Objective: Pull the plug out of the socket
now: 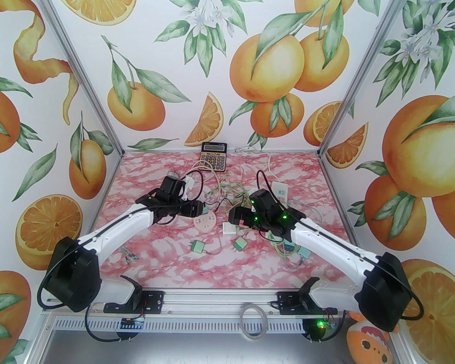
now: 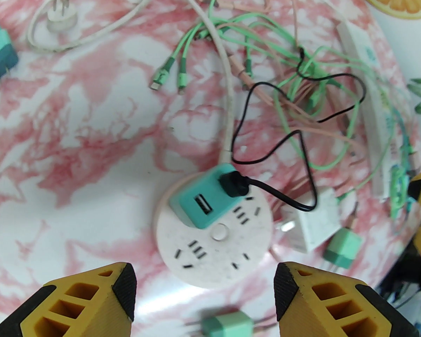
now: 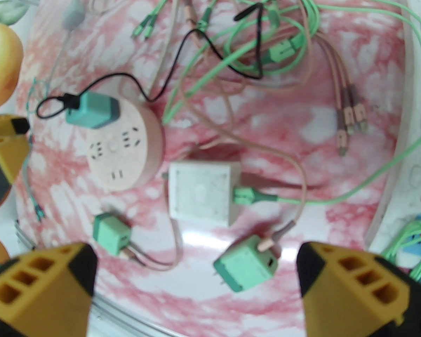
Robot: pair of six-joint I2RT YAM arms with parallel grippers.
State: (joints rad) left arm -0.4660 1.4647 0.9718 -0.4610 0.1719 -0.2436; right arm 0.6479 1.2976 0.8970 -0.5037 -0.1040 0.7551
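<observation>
My left end effector (image 2: pixel 205 286) hangs released, fingers apart with nothing between them, just short of the round socket (image 2: pixel 214 255). The teal plug (image 2: pixel 205 202) sits seated in that socket's far side, a black cable (image 2: pixel 233 183) running out of its end.

My worry is that the socket is light and unanchored. If I grip the plug and lift, the whole puck may come up with it unless something holds it down. The plug's smooth, sloped faces could also slip from my pads, and a careless close might catch the black cable instead.

To the right lies a white cube adapter (image 3: pixel 201 193), then a loose green charger (image 3: pixel 247 267) just in front of my right end effector (image 3: pixel 196 262), which is also released and empty. Bringing that arm across to brace the socket risks dragging the tangle of green and pink leads (image 2: pixel 284 65) or knocking the two arms together, since they are already near each other.

The desk (image 1: pixel 167 256) is glossy pink marble print, so I expect things to slide on it. A calculator (image 1: pixel 214 157) rests at the back, and orange-fruit wallpaper covers the enclosure walls.
</observation>
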